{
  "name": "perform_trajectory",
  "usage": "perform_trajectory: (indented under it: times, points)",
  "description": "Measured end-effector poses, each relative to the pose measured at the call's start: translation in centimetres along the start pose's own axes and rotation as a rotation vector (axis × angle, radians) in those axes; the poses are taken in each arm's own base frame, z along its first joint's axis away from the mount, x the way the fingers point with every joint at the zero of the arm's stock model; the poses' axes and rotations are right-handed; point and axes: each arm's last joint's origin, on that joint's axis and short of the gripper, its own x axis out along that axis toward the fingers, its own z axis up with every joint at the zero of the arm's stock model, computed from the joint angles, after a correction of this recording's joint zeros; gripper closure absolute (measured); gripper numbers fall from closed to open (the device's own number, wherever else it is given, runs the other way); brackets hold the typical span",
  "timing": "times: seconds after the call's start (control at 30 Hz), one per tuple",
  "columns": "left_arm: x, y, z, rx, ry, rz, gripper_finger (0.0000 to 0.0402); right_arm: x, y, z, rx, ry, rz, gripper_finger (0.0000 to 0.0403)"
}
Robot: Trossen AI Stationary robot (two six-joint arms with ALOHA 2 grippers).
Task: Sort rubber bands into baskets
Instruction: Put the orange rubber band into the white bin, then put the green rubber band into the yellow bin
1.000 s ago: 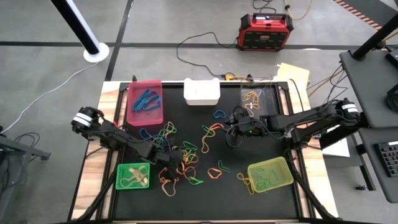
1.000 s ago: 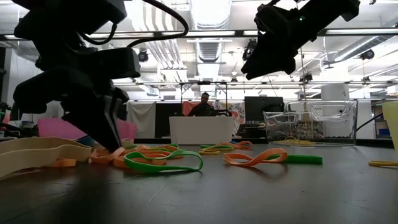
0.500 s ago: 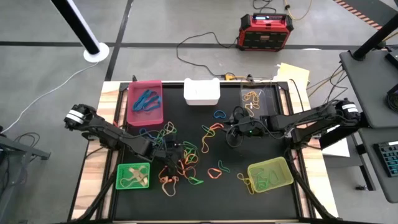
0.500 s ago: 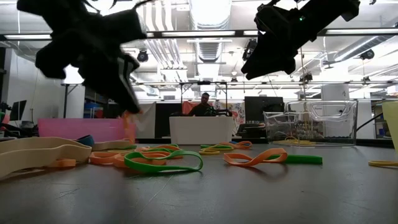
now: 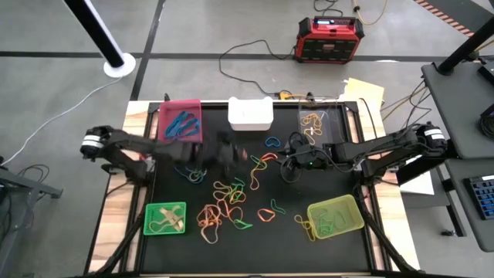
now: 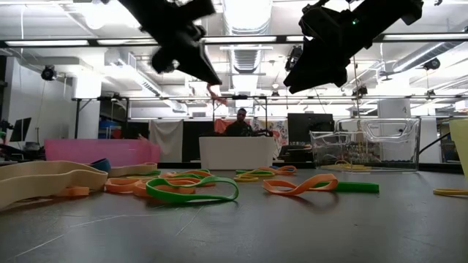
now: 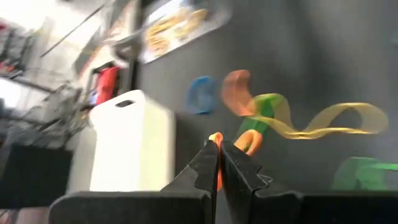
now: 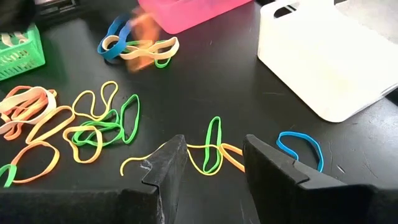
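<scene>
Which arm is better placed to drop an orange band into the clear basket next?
Probably the left. Its gripper is shut on a thin orange rubber band, lifted above the table's middle. The right gripper hangs open and empty over loose bands, though nearer the clear rectangular plastic basket.

I had open black mat (image 5: 309, 247) along the near edge, rubber bands (image 5: 224, 207) cluttering centre — baskets (image 5: 250, 114) lining the far edge.
</scene>
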Motion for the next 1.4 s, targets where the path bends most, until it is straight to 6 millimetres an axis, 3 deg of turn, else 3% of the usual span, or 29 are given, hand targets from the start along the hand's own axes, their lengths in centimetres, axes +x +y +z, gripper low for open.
perform_trajectory:
  times: [0.3,0.47,0.8,1.0,1.23,1.4]
  points:
    - [4.5,12.2,-3.9,-0.174,-0.079,0.057,0.0402,0.0,0.0,0.0,-0.012,0.0,0.0,0.025]
    - [6.7,16.1,-5.4,-0.246,-0.06,0.051,0.0402,0.0,0.0,0.0,-0.016,-0.002,-0.004,0.025]
    - [12.9,18.7,-7.0,-0.414,0.151,-0.071,0.0397,0.0,0.0,0.0,-0.017,-0.002,-0.008,0.025]
    - [14.9,19.2,-6.8,-0.429,0.245,-0.144,0.0357,0.0,0.0,0.0,-0.018,0.001,-0.009,0.025]
    - [14.9,19.4,-6.5,-0.418,0.241,-0.149,0.0301,0.0,0.0,0.0,-0.018,0.001,-0.009,0.025]
    - [13.4,19.7,-5.8,-0.441,0.223,-0.162,0.0282,0.0,0.0,0.0,-0.019,0.003,-0.009,0.025]
